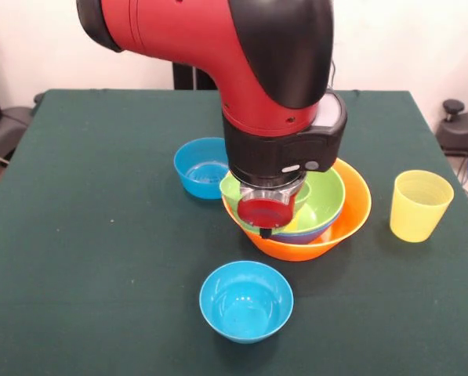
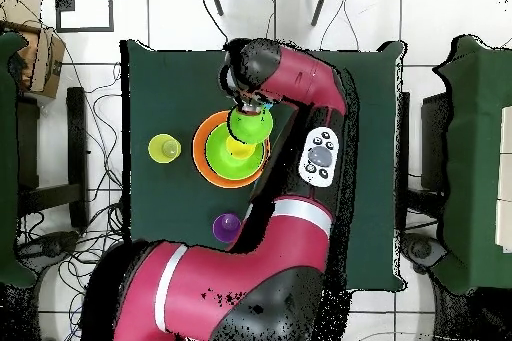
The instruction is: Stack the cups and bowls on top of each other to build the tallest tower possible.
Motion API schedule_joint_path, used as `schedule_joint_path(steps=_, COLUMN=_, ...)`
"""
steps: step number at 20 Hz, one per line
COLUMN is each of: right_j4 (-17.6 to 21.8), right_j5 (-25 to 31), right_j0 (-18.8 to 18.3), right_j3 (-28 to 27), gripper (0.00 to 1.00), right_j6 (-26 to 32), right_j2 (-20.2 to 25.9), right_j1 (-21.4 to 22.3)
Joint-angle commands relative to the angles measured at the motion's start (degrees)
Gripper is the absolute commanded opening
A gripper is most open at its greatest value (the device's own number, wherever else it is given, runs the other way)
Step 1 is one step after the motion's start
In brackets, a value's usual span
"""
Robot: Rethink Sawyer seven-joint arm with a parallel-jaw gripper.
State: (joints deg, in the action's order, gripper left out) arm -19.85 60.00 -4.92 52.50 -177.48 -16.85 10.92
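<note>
The tower stands mid-table: the big orange bowl point(image 1: 351, 223) holds a blue bowl point(image 1: 316, 234) and a green bowl point(image 1: 328, 196). Something yellow point(image 1: 295, 224) sits inside them; it also shows in the overhead view point(image 2: 238, 145). My gripper point(image 1: 266, 229) hangs low over the left side of this stack, and its lower end grips a small green bowl. A pale yellow cup point(image 1: 419, 205) stands upright to the right. A small blue bowl point(image 1: 245, 300) sits in front of the stack and another point(image 1: 199, 166) behind it to the left. A purple cup point(image 2: 227, 225) shows only from overhead.
The dark green table point(image 1: 100, 235) ends well behind the stack. My bulky red arm point(image 1: 218, 39) covers the table's far middle. Chairs and cables surround the table point(image 2: 140, 207) in the overhead view.
</note>
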Motion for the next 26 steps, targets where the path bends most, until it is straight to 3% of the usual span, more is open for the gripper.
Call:
schedule_joint_path(steps=1, right_j4=-0.76, right_j5=-0.49, right_j0=1.64, right_j3=3.06, gripper=0.00, right_j6=-9.86, right_j2=2.01, right_j1=-0.54)
schedule_joint_path(steps=18, right_j4=-2.17, right_j5=7.56, right_j0=0.81, right_j3=5.67, gripper=0.00, right_j6=-6.40, right_j2=1.12, right_j1=6.41)
schedule_joint_path(steps=26, right_j4=-1.76, right_j5=9.27, right_j0=0.52, right_j3=5.41, gripper=0.00, right_j6=-6.06, right_j2=1.22, right_j1=7.35)
